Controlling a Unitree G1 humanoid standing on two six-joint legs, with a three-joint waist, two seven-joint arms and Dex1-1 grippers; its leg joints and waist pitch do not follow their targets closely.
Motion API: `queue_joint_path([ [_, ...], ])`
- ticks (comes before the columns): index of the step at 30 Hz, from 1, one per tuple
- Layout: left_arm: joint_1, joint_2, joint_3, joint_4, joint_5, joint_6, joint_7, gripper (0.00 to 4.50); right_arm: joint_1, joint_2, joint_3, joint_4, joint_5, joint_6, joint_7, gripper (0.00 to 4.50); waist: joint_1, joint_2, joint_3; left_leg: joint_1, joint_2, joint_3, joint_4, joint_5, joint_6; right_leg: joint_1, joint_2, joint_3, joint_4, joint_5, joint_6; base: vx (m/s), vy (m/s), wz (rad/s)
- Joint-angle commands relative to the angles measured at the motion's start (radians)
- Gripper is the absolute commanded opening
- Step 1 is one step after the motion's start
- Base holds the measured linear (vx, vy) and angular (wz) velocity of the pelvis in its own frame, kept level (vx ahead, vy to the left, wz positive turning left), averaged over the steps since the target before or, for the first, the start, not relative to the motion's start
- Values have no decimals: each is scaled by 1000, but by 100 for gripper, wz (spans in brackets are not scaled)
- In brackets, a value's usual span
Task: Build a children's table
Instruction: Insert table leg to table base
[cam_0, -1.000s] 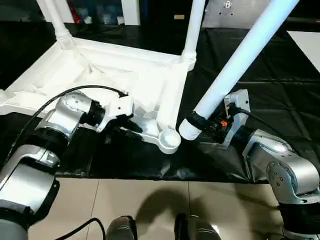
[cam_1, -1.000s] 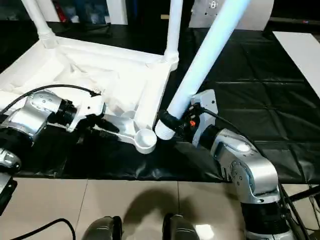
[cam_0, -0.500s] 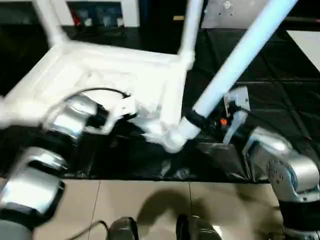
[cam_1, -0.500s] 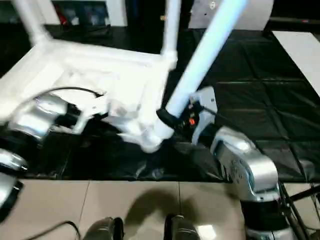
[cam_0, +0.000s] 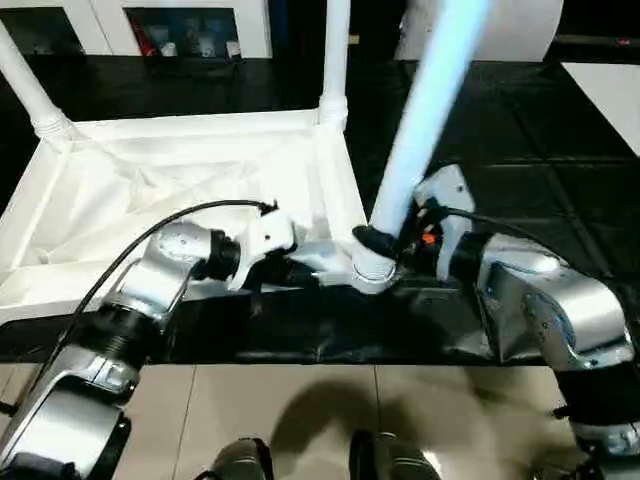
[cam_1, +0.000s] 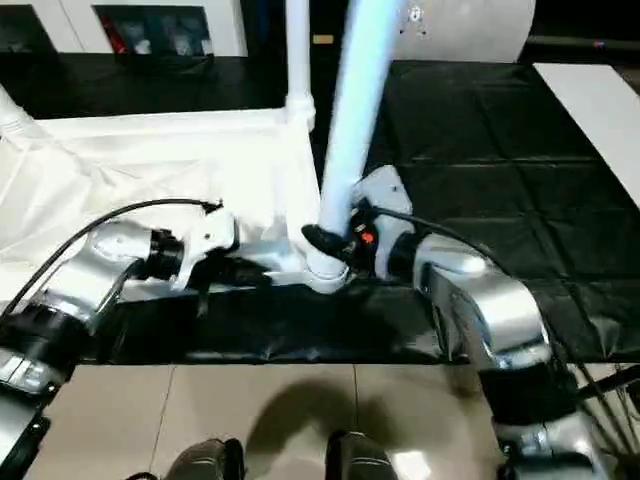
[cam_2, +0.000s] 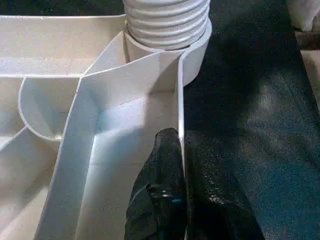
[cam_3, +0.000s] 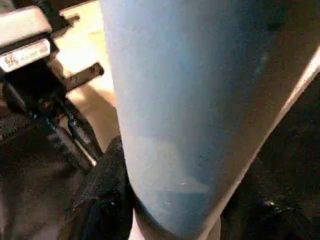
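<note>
Two legs already stand upright in the far corner sockets of the children's table (cam_0: 190, 175), which lies upside down across the left half of the frame on the black-covered desk (cam_0: 560, 130), and we judge the step in hand to be the seating of a third leg (cam_0: 425, 120) in the near corner socket (cam_0: 372, 275) at centre frame. Our right claw (cam_0: 385, 245) is clamped around the lower end of that leg just above its ribbed foot, with the shaft rising nearly upright toward the top edge. Our left claw (cam_0: 300, 272), at centre left, is pinched shut on the thin rim wall of the table top beside the socket, steadying it. The ribbed end (cam_2: 167, 22) looks entered but not fully home, since several ribs stand proud of the socket, so the next move, as we read it, calls for a straight downward press, perhaps with a twist, while the left claw holds the top from sliding on the desk. The left wrist view gives us what the head views cannot: the ribs at the socket mouth and one black finger (cam_2: 162, 190) on each side of the rim. The right wrist view shows how closely the leg sits in the grip.
</note>
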Motion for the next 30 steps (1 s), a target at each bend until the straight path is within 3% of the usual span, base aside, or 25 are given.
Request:
queue_joint_path([
  [1, 35, 19, -47, 2, 30, 0, -34, 0, -9, -14, 20, 17, -22, 6, 19, 188, 1, -6, -92, 0, 46, -9, -63, -92, 75, 70, -91, 68, -77, -285, -180, 0, 0, 0],
  [3, 38, 20, -39, -3, 39, 1, -23, 0, -21, -27, 41, 34, -27, 14, 52, 188, 1, -13, -93, -1, 45, -8, -64, -87, 76, 72, -91, 68, -75, -286, -178, 0, 0, 0],
  [8, 37, 23, -37, -17, 46, -7, -24, 0, -34, -19, 48, 76, -27, 9, 79, 188, 1, -14, -93, 0, 45, -7, -64, -80, 80, 70, -90, 68, -79, -295, -169, 0, 0, 0],
  [15, 43, 22, -37, -39, 37, 4, -29, 0, -2, 38, -35, 160, 25, -15, 62, 188, -3, -14, -94, 3, 47, -8, -65, -111, 66, 69, -91, 67, -84, -315, -175, 0, 0, 0],
  [16, 45, 24, -37, -42, 37, 5, -29, 0, 8, 44, -47, 163, 35, -14, 58, 188, -1, -7, -92, 3, 49, -10, -67, -108, 66, 68, -91, 67, -81, -302, -181, 0, 0, 0],
  [20, 51, 26, -34, -46, 36, 11, -31, 0, 60, 63, -87, 168, 64, -13, 46, 188, 2, -10, -96, 1, 49, -9, -67, -98, 73, 71, -92, 68, -77, -248, -200, 0, 0, 0],
  [21, 53, 27, -33, -48, 34, 13, -31, 0, 78, 69, -94, 167, 68, -16, 45, 188, 4, -1, -96, 1, 49, -11, -67, -98, 72, 71, -91, 66, -75, -243, -206, 0, 0, 0],
  [22, 53, 27, -32, -48, 33, 15, -32, 0, 97, 72, -98, 168, 67, -23, 42, 188, 4, -6, -95, 3, 49, -9, -68, -109, 72, 70, -92, 67, -79, -252, -202, 0, 0, 0],
  [23, 56, 29, -30, -51, 32, 17, -34, 0, 124, 76, -100, 168, 61, -35, 41, 188, 7, 4, -94, 3, 49, -10, -68, -114, 69, 70, -93, 66, -79, -256, -204, 0, 0, 0],
  [24, 56, 29, -29, -50, 34, 17, -34, 0, 133, 75, -99, 169, 57, -42, 43, 188, 7, -2, -94, 4, 49, -9, -69, -118, 68, 70, -92, 67, -82, -257, -204, 0, 0, 0],
  [25, 55, 29, -29, -48, 35, 16, -34, 0, 142, 74, -99, 169, 54, -51, 44, 188, 10, 6, -92, 5, 49, -11, -70, -125, 65, 69, -92, 65, -81, -267, -203, 0, 0, 0],
  [27, 54, 30, -28, -45, 36, 16, -35, 0, 170, 67, -95, 155, 44, -76, 45, 188, 10, 1, -90, 5, 48, -9, -71, -146, 62, 69, -91, 65, -87, -305, -193, 0, 0, 0],
  [28, 54, 31, -28, -46, 37, 16, -36, 0, 176, 64, -92, 151, 38, -83, 45, 188, 11, 6, -90, 7, 47, -9, -70, -159, 58, 68, -92, 64, -93, -338, -180, 0, 0, 0],
  [30, 53, 31, -29, -45, 37, 16, -37, 0, 187, 47, -72, 148, 8, -110, 50, 188, 11, 4, -88, 8, 48, -11, -73, -168, 53, 68, -92, 62, -96, -372, -166, 0, 0, 0],
])
